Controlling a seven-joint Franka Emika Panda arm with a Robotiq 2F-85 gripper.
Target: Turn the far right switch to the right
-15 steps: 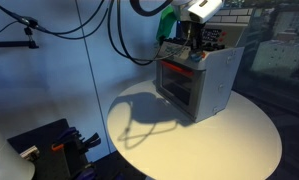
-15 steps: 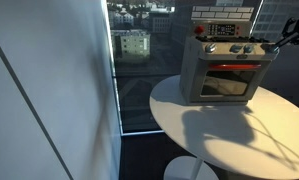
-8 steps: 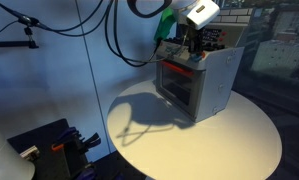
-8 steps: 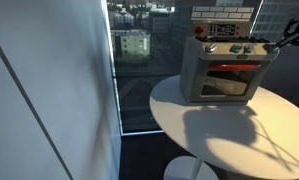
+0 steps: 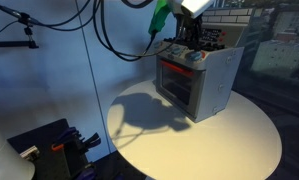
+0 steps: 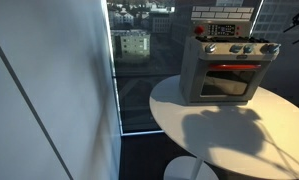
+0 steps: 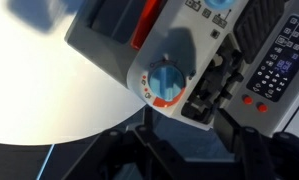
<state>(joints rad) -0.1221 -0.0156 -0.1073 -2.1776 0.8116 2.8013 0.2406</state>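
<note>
A grey oven [image 6: 224,75] stands on a round white table [image 6: 224,135] beside a window [image 6: 134,65]; knobs [image 6: 232,48] line its front.

Round white table [image 5: 239,140], blue-lit wall [image 5: 49,70], window [image 6: 134,60] onto buildings

This is looking like a research lab or office room in a city building rather than a home: a tall window [image 6: 135,62] is showing neighbouring blocks from above, and a plain partition wall [image 6: 44,100] is taking up much of an exterior view. A bare round white table [image 5: 224,140] is carrying only a small toy oven [image 5: 194,82], while thick black cables [image 5: 114,35] are hanging overhead. Dark equipment [image 5: 51,148] is sitting on the floor and a thin stand arm [image 5: 11,42] is reaching in from the edge, all pointing to an experiment setup.
</note>
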